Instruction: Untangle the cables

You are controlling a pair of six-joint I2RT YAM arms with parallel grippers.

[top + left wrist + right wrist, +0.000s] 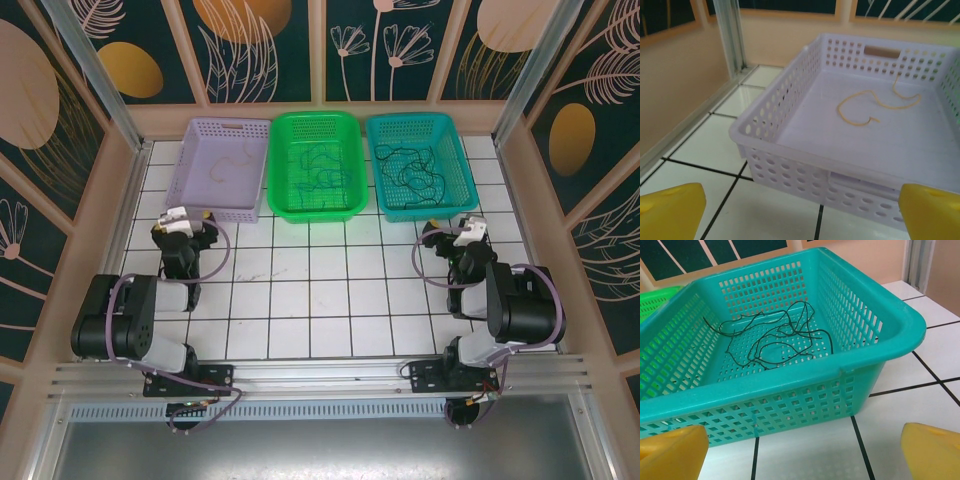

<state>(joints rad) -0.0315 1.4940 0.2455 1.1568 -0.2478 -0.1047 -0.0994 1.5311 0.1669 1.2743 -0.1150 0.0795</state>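
Tan cable (881, 103) — long axis near-left to far-right — in lilac basket (790, 150)

Pale tan cable (881, 102): a single thin strand lying flat in loose open curves on the floor of the lavender basket (215, 213), from mid-floor toward the far wall.

Dark cables (322, 172): thin, loosely tangled on the floor of the green basket (318, 212), around its centre. Individual colours are too fine to tell.

Black cables (782, 337): thin overlapping loops in one loose knot, spread over mid-floor of the teal basket (790, 377).
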